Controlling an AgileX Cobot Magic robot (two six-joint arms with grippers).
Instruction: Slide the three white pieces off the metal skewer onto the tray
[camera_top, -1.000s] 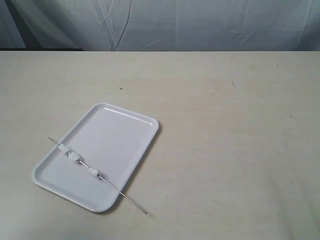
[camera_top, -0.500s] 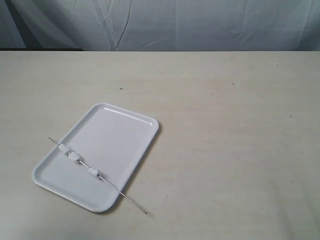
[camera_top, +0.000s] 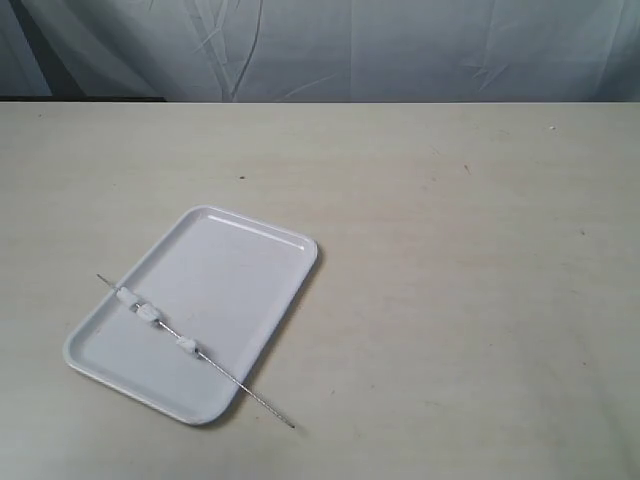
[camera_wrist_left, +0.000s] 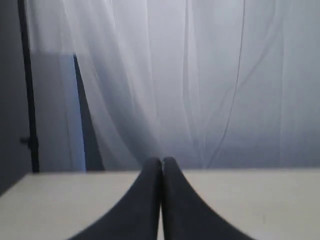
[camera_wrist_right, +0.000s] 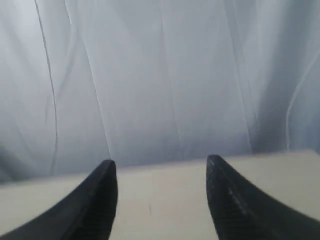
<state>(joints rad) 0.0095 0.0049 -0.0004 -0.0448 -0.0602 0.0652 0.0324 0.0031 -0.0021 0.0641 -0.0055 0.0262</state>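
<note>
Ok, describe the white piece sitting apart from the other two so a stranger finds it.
Find the white tray on the left half of the table; a thin metal skewer lies slantwise across its near end. Of the three white pieces on it, take the lone piece nearest the skewer's longer bare end, set apart from the other two.

No readable text, label, brand, number or sign appears in any view.
</note>
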